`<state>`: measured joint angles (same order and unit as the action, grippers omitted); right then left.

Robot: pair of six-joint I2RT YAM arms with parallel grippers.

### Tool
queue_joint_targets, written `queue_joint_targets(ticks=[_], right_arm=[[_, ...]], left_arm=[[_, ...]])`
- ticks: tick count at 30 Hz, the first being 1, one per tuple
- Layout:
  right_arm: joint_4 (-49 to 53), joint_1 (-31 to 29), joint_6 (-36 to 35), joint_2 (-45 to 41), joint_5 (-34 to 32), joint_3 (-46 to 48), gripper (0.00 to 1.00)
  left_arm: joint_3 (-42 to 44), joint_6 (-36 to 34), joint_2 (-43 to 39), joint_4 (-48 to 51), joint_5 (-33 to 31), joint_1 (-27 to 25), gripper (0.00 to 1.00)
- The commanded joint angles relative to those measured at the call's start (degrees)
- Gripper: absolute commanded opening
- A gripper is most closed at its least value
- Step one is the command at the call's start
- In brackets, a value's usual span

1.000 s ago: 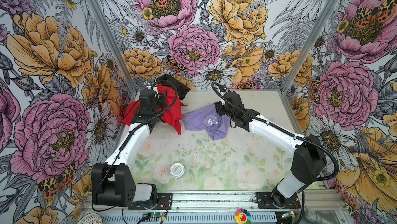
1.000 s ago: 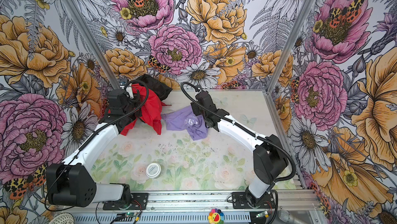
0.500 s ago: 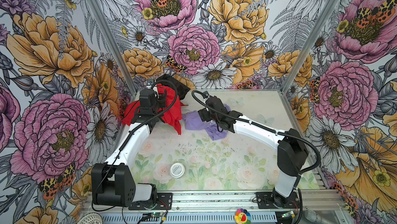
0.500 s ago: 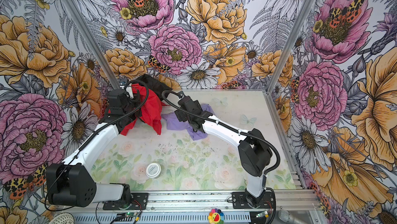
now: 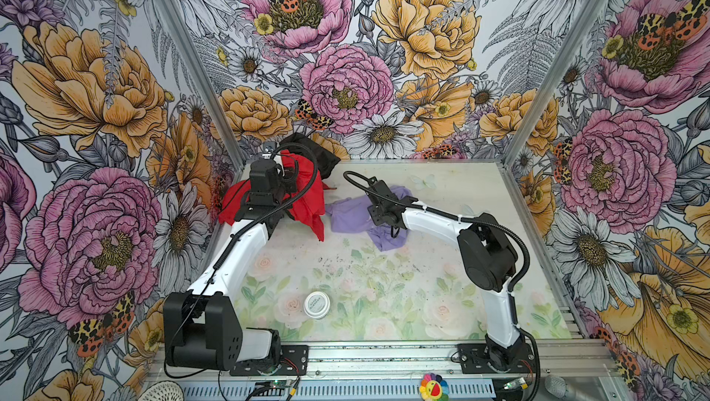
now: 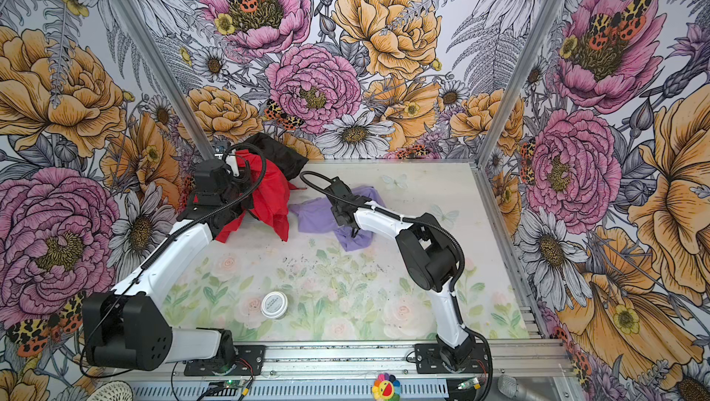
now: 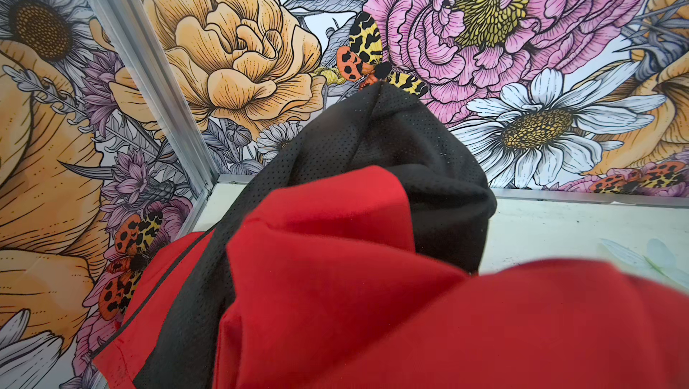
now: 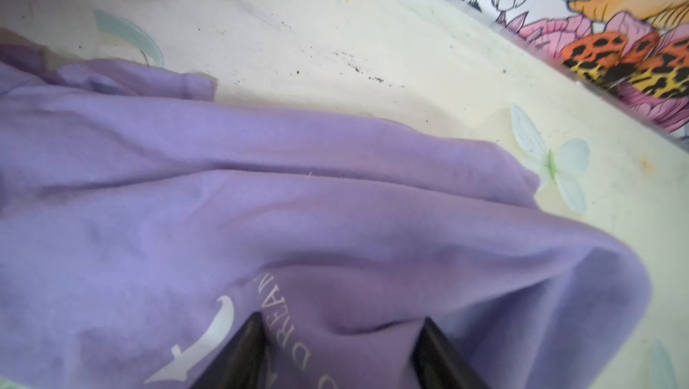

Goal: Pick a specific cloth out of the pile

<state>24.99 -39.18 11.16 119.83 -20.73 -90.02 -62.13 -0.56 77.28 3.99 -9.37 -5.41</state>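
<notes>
The cloth (image 5: 347, 215) (image 6: 313, 219) is pale lavender with white print and lies crumpled on the table, just right of the pile. My right gripper (image 5: 392, 230) (image 8: 341, 331) points down into it, open. Its black fingertips (image 8: 253, 335) press into the fabric with a raised fold between them. The pile sits at the back left corner. There the red cloth (image 5: 307, 203) (image 7: 373, 312) hangs lifted from my left gripper (image 5: 282, 172), which is shut on it, the jaws buried in red fabric. The black cloth (image 5: 319, 155) (image 7: 410, 152) lies behind, against the back wall.
A small white round lid (image 5: 317, 305) (image 6: 274, 304) rests on the floral table near the front. Flowered walls close in the left, back and right sides. A metal rail (image 5: 384, 356) with both arm bases runs along the front edge.
My right gripper moved left over the lavender cloth and came down onto it, its jaws first widening, then narrowing around a fold. The left arm and red cloth stayed still.
</notes>
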Motion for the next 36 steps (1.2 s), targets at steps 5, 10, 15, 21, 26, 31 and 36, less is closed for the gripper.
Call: queue_joint_targets(ticks=[5, 10, 15, 21, 26, 31, 36], right_arm=[[1.0, -0.1, 1.8, 0.4, 2.5, -2.7, 0.28], [1.0, 0.8, 2.0, -2.5, 3.8, -4.1, 0.10], [1.0, 1.7, 1.3, -6.6, 3.5, -5.1, 0.01], [1.0, 3.0, 0.3, -10.6, 3.6, -5.9, 0.00], [1.0, 3.9, -0.5, -12.8, 4.0, -7.0, 0.00], [0.9, 4.6, -1.4, -14.2, 4.0, -8.6, 0.00], [1.0, 5.4, -2.8, -15.7, 4.0, -10.0, 0.00]], left_arm=[[0.1, -0.9, -0.9, -3.9, -1.0, -0.4, 0.00], [0.2, -0.8, -1.0, -3.9, -1.0, -0.4, 0.00], [0.2, -0.9, -0.8, -3.9, -1.1, -0.3, 0.00], [0.2, -0.8, -0.8, -3.9, -1.1, -0.4, 0.00], [0.2, -0.9, -0.8, -3.9, -1.2, -0.5, 0.00], [0.2, -0.9, -0.9, -4.0, -1.3, -0.5, 0.00], [0.2, -0.9, -1.0, -4.0, -1.2, -0.6, 0.00]])
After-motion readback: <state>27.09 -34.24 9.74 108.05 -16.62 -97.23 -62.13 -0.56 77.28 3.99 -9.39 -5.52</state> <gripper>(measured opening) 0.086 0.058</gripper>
